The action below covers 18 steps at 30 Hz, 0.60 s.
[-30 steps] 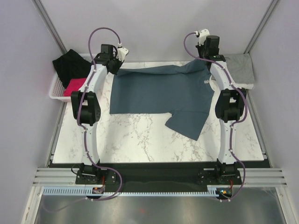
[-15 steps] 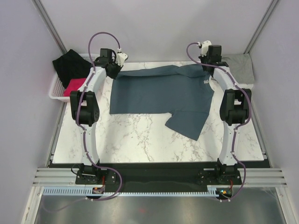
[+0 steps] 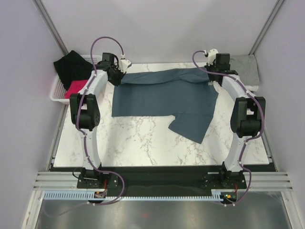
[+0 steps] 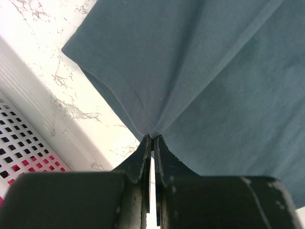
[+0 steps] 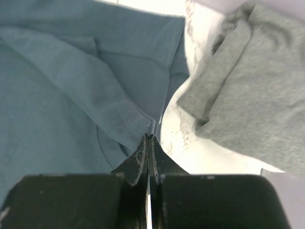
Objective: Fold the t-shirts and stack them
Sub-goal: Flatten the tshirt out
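The dark slate-blue t-shirt (image 3: pixel 164 98) lies spread on the marble table, one sleeve pointing toward the near right. My left gripper (image 3: pixel 120 75) is shut on its far left corner hem (image 4: pixel 151 129). My right gripper (image 3: pixel 211 76) is shut on its far right edge by the neck (image 5: pixel 148 125), and the cloth between them is lifted a little. The light heather grey t-shirt (image 3: pixel 246 69) lies folded at the far right corner and also shows in the right wrist view (image 5: pixel 248 90).
A white perforated basket (image 3: pixel 59 90) at the far left holds black and pink cloth; its rim shows in the left wrist view (image 4: pixel 43 138). Grey walls close in the back and both sides. Bare marble (image 3: pixel 138 143) lies in front of the shirt.
Both grippers have moved toward the near side with the shirt's far edge held, drawing it forward and down; the right arm has swung outward to the right.
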Tool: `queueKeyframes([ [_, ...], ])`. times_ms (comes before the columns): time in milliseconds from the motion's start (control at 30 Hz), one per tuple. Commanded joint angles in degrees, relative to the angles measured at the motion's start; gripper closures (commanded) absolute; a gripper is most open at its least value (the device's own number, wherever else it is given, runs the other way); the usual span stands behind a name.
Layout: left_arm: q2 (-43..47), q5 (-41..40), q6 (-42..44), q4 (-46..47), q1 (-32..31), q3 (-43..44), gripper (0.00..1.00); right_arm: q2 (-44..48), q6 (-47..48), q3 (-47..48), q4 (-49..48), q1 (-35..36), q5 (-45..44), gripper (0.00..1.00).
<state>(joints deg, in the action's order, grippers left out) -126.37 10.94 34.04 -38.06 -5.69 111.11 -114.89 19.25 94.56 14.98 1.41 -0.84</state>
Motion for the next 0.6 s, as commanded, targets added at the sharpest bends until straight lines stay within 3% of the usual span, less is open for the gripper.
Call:
queueKeyframes([
  [0,3.1,0.7,2.7,-0.7,0.5,-0.5,0.98,2.6,-0.4,-2.1,-1.3,0.0,2.5,1.00],
  [567,0.0,-0.8,5.3,-3.0,2.0,-0.7,0.98,5.0,1.0,-9.7,-0.6,-1.1,2.2,1.00],
])
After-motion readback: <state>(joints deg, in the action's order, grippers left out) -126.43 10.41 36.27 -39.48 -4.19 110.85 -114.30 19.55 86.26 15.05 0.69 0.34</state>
